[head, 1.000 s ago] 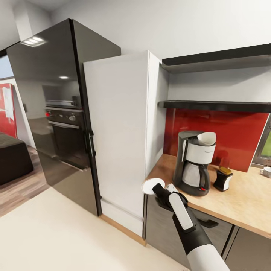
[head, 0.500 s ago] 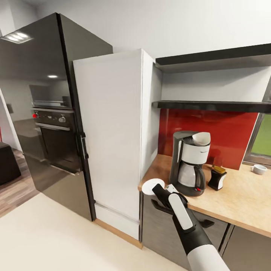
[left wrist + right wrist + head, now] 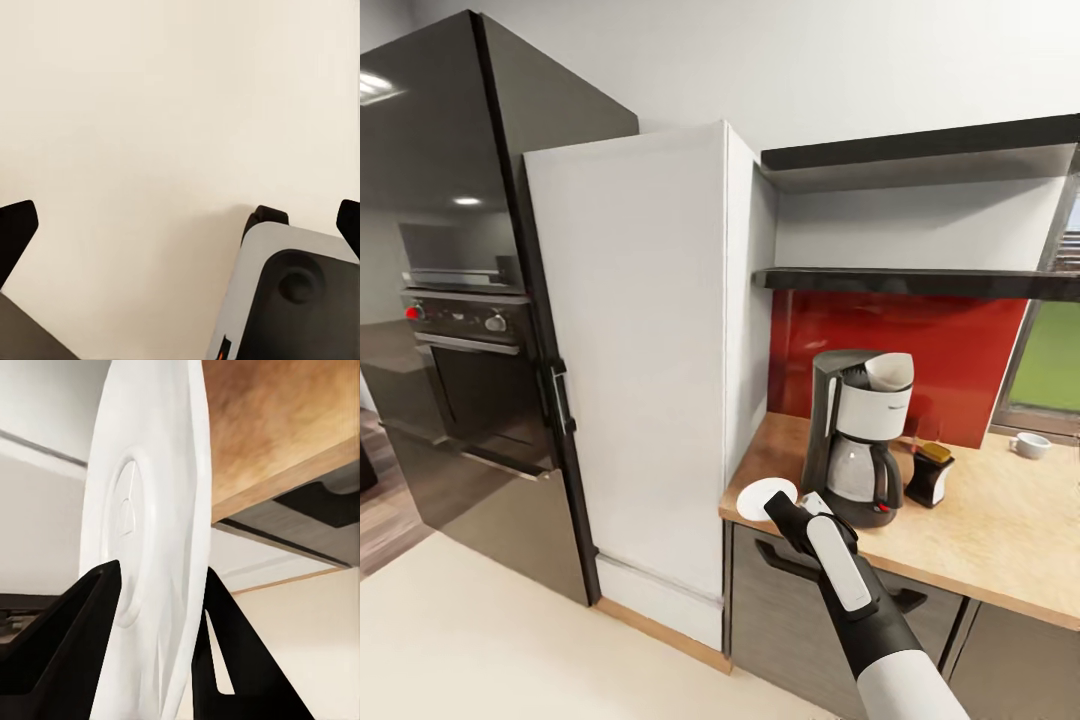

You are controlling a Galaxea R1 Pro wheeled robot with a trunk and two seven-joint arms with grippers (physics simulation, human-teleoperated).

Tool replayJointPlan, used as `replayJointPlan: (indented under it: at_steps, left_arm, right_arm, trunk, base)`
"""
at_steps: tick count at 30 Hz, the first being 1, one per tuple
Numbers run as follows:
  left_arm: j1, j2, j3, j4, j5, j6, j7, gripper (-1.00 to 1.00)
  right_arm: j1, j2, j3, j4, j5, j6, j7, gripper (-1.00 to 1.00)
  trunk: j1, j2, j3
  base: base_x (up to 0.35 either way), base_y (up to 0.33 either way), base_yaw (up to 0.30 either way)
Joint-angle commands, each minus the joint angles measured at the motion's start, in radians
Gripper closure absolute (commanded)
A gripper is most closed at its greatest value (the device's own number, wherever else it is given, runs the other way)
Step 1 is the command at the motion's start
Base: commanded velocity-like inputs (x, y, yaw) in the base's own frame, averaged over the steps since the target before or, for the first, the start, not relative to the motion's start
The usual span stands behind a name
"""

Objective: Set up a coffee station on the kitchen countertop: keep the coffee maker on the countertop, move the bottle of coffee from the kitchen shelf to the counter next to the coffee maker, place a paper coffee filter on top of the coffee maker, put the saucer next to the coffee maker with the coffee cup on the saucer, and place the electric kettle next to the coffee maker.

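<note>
My right gripper (image 3: 778,506) is shut on the rim of a white saucer (image 3: 762,497), held just off the front left corner of the wooden countertop (image 3: 1000,530). In the right wrist view the saucer (image 3: 150,532) stands on edge between the black fingers (image 3: 75,637). The black-and-white coffee maker (image 3: 857,440) stands on the counter with a white paper filter (image 3: 890,372) on top. A small dark coffee bottle (image 3: 930,474) stands right beside it. A white coffee cup (image 3: 1028,445) sits far back at the right. My left gripper (image 3: 180,221) is open over the cream floor.
A tall white cabinet (image 3: 650,380) and a dark tall unit with a built-in oven stand left of the counter. Two dark shelves (image 3: 920,282) hang above a red backsplash (image 3: 960,350). Drawer fronts with a black handle (image 3: 790,565) lie under the counter. Part of my base (image 3: 285,292) lies below the left gripper.
The camera has swung to the right, so the whole scene has slid left and the cup has moved further into view. The saucer stays in my right gripper.
</note>
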Motion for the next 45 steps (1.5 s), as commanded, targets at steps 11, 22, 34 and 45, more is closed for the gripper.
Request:
replayJointPlan:
  at_steps: [11,22,34,45]
  left_arm:
    - [0.000,0.002,0.007,0.001,0.004,-0.001,-0.003,-1.00]
    - [0.000,0.001,0.007,0.001,0.004,-0.002,-0.003,-1.00]
    - [0.000,0.001,0.007,0.001,0.003,-0.001,-0.003,-1.00]
    - [0.000,0.001,0.007,0.001,0.004,-0.001,-0.003,-1.00]
  right_arm:
    - [0.000,0.000,0.001,-0.001,-0.005,0.002,-0.007,1.00]
    - [0.000,0.000,0.001,0.009,-0.005,0.002,-0.007,1.00]
    - [0.000,0.000,0.000,0.014,-0.005,0.002,-0.005,1.00]
    - [0.000,0.000,-0.001,0.014,-0.007,0.002,-0.005,1.00]
  trunk:
    - [0.000,-0.001,0.000]
    - [0.000,-0.001,0.000]
    - [0.000,-0.001,0.000]
    - [0.000,-0.001,0.000]
  base:
    - [0.000,0.033,-0.083]
    - [0.000,0.187,-0.095]
    - [0.000,0.060,-0.098]
    - [0.002,0.087,-0.062]
